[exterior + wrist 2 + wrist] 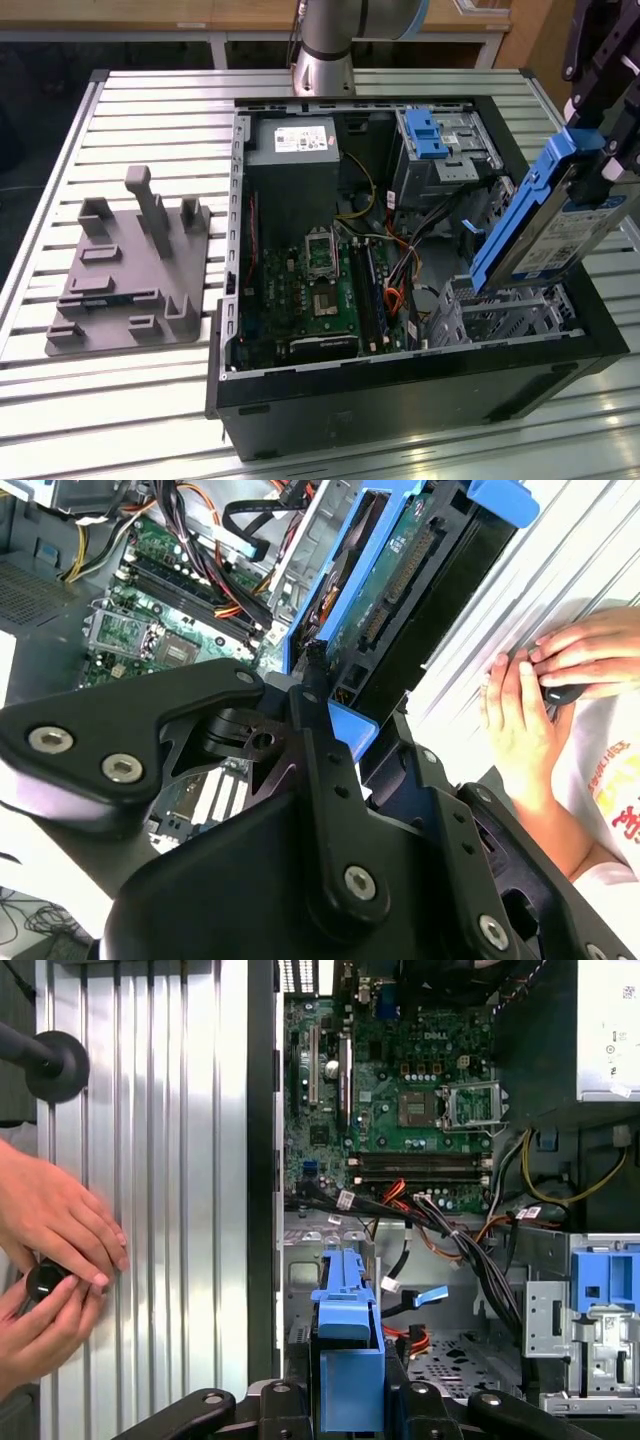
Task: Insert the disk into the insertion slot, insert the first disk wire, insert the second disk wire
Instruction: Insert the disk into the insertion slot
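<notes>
The arm's black jaws, at the exterior view's right, were clamped on the blue-framed silver-grey disk (550, 225). It tilted steeply, lower end at the perforated silver sheet-metal insertion slot (510, 312).

Lighting: bright, diffuse; shadows soft. Glare: ribbed counter (150, 110) shines white along its edge nearest the camera in the exterior view, blown out in the second wrist view. Shadow: computer case (400, 400) interior dim.
</notes>
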You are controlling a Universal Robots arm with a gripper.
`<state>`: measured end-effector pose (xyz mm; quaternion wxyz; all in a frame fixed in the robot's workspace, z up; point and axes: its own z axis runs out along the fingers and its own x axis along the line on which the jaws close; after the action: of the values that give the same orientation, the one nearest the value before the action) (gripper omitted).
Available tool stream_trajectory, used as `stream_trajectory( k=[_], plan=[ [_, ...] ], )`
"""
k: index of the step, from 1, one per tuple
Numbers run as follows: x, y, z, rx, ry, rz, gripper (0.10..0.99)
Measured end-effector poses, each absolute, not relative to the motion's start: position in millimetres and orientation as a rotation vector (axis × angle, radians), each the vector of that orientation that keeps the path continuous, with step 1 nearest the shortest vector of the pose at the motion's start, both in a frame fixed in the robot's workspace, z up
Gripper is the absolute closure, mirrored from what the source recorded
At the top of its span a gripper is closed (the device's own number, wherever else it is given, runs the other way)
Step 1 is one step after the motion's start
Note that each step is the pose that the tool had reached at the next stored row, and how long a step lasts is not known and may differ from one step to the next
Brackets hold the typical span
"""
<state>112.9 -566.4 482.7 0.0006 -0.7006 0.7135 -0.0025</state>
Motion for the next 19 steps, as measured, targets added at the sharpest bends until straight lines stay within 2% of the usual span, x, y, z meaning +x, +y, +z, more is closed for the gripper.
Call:
stream_trajectory(
  k=[11,19],
  plan=[
    [112.9,-567.0,482.6,-2.199,2.239,-0.007,0.722],
    [112.9,-567.6,482.3,-2.18,2.221,0.035,0.722]
  ],
)
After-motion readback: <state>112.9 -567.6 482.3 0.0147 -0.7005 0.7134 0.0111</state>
